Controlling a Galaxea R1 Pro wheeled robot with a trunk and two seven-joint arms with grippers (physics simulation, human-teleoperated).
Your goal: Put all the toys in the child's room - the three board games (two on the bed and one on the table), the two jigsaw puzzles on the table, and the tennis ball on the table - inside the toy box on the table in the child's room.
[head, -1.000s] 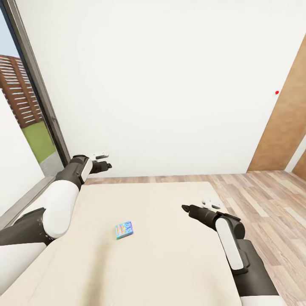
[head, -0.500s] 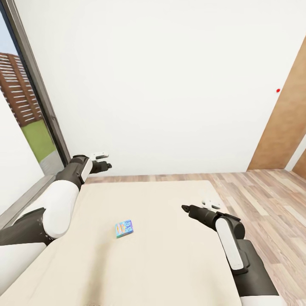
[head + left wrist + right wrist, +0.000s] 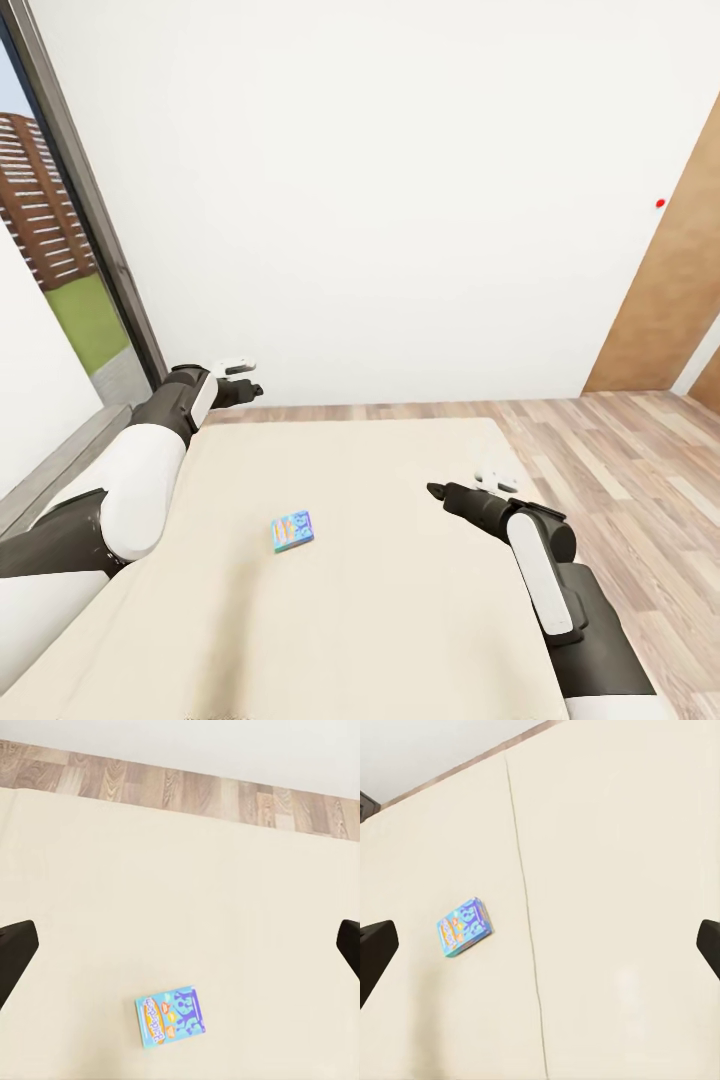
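One small, mostly blue board game (image 3: 292, 531) lies flat on the beige bed (image 3: 390, 610), left of the middle. It also shows in the left wrist view (image 3: 170, 1018) and the right wrist view (image 3: 464, 927). My left gripper (image 3: 252, 390) hangs over the bed's far left corner, well beyond the game. My right gripper (image 3: 434, 489) hovers above the mattress to the game's right, about an arm's width away. Both wrist views have dark fingertips (image 3: 15, 949) (image 3: 376, 945) at opposite picture edges, so both grippers are open and empty. The table and toy box are out of view.
A white wall stands behind the bed. A tall dark-framed window (image 3: 85, 230) runs along the left side. Wood-plank floor (image 3: 620, 470) lies to the right, with a brown wooden panel (image 3: 670, 310) against the wall beyond it.
The whole picture except my arms has slid up slightly, so the camera moved a little. The board game keeps its place relative to the bed, but both arms have shifted slightly relative to it.
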